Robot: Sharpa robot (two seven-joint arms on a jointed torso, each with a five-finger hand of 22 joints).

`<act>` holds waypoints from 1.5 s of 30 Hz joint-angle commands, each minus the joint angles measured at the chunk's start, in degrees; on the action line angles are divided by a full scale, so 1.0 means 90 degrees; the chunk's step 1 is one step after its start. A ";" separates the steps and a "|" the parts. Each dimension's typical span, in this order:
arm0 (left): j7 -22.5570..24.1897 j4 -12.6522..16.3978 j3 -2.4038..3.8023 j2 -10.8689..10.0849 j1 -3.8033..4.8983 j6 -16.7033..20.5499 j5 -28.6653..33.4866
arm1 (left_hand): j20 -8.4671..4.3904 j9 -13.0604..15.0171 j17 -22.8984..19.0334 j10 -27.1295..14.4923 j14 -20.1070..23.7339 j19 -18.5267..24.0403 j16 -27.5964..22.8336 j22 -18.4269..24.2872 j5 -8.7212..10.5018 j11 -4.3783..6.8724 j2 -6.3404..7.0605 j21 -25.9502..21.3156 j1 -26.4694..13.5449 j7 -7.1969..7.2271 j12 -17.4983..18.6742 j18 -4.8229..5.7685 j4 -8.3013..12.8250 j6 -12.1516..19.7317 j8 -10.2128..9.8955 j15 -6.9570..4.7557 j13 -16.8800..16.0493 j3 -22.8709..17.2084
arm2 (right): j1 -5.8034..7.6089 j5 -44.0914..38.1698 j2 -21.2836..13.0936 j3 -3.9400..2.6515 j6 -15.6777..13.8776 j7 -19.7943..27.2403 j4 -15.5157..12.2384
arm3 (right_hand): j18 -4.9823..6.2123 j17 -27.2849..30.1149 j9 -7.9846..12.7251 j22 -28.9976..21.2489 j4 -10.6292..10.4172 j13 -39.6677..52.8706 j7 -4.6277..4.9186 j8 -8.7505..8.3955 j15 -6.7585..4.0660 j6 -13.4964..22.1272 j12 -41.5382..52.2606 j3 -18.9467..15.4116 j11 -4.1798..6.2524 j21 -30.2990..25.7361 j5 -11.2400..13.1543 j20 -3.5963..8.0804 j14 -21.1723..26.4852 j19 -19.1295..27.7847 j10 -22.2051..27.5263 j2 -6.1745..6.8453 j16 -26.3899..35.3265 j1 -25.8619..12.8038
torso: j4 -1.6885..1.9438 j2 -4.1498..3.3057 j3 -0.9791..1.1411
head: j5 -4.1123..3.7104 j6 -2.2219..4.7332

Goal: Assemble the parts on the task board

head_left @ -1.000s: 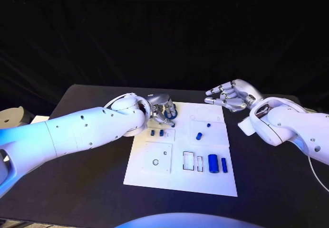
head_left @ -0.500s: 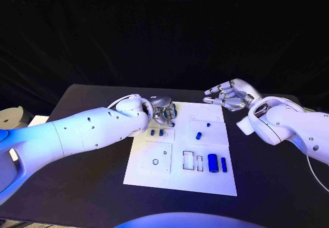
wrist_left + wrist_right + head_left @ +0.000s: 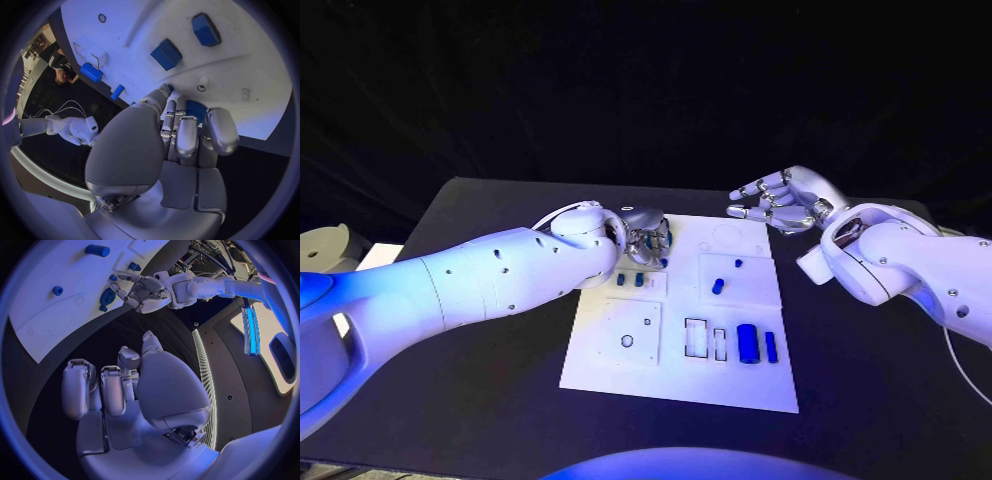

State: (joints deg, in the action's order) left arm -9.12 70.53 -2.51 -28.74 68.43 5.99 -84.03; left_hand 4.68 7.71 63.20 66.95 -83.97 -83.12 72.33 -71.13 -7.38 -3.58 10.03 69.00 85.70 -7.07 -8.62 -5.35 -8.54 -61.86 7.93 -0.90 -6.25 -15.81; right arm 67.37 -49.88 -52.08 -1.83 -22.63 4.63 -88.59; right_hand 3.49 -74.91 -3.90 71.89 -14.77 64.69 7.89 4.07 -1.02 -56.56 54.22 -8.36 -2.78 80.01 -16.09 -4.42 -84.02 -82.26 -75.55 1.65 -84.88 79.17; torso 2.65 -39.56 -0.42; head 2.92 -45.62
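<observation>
Left hand closing on a blue part at the far-left corner of the task board.

The silver left hand (image 3: 643, 236) has its fingers (image 3: 186, 137) curled over a small, ridged blue plastic part (image 3: 195, 107) at about 11 o'clock on the flat white task board (image 3: 639, 355), which lies mid-desk; whether it grips or merely touches the part cannot be told. The silver right hand (image 3: 783, 205) hovers released, fingers partly curled and close together, at 1 o'clock off the board. The part looks light, rigid and rather slick; it should probably be pinched across its ridged sides. 2 small blue blocks (image 3: 166, 54) lie nearby, a blue cylinder (image 3: 747, 343) at 5 o'clock.
</observation>
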 commanded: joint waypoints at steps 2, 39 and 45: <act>0.0020 -0.0031 0.0001 0.0055 -0.0019 -0.0140 -0.0057 | -0.0012 -0.0012 -0.0026 0.0051 -0.0201 -0.0048 -0.0025 -0.0013 0.0014 -0.0007 -0.0012 0.0027 0.0041 0.0007 0.0034 0.0048 -0.0009 -0.0057 -0.0039 -0.0037 0.0019 -0.0055 | -0.0005 -0.0020 0.0008 0.0000 0.0084 0.0047 -0.0004 | 0.0039 -0.1034 -0.0010 0.0006 0.0034 0.0003 -0.0007 0.0008 -0.0055 -0.0044 -0.0008 -0.0011 0.0000 -0.0034 -0.0030 0.0000 -0.0503 0.0022 0.0021 -0.0012 0.0010 0.0033 | -0.0004 -0.0003 0.0003 | -0.0007 -0.0011; 0.0090 -0.0074 0.0023 0.0107 -0.0078 0.0138 0.0060 | -0.0041 -0.0194 -0.0362 0.0629 -0.0150 -0.0104 0.0075 -0.0285 0.0010 0.0008 -0.0017 0.0249 0.0063 -0.0052 0.0453 0.0096 0.0547 -0.0497 -0.0247 -0.0055 0.0224 -0.1302 | -0.0005 -0.0020 0.0007 0.0000 0.0096 0.0058 -0.0019 | 0.0039 -0.1036 -0.0011 0.0007 0.0040 0.0004 -0.0008 0.0009 -0.0056 -0.0048 -0.0003 -0.0011 0.0001 -0.0034 -0.0034 0.0000 -0.0503 0.0022 0.0019 -0.0023 0.0009 0.0043 | 0.0005 0.0010 0.0001 | -0.0042 -0.0001; 0.0257 0.0188 0.0080 -0.0090 -0.0078 0.0572 0.0452 | -0.0044 -0.0196 -0.0460 0.0702 -0.0139 -0.0107 0.0054 -0.0279 0.0018 0.0019 0.0017 0.0236 -0.0050 -0.0049 0.0472 0.0089 0.0575 -0.0573 -0.0245 -0.0063 0.0217 -0.1351 | -0.0005 -0.0018 0.0013 0.0000 0.0098 0.0059 -0.0009 | 0.0039 -0.1036 -0.0011 0.0007 0.0040 0.0004 -0.0008 0.0009 -0.0056 -0.0048 -0.0003 -0.0011 0.0001 -0.0034 -0.0034 0.0000 -0.0503 0.0022 0.0019 -0.0023 0.0009 0.0043 | 0.0006 0.0012 0.0002 | -0.0044 0.0019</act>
State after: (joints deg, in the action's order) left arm -8.51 71.61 -1.91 -29.40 67.67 7.62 -82.90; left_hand 4.27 5.96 59.14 72.89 -83.97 -83.53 72.96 -73.72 -7.24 -3.38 10.11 71.17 85.74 -7.46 -4.62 -5.36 -3.41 -66.56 6.07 -1.34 -4.25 -27.59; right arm 67.36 -49.87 -52.03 -1.83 -22.49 4.68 -88.66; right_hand 3.49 -74.94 -3.90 71.88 -14.77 64.69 7.90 4.07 -1.02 -56.57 54.22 -8.36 -2.78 80.01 -16.09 -4.42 -84.02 -82.26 -75.55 1.65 -84.88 79.17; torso 2.68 -39.46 -0.41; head 2.53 -45.54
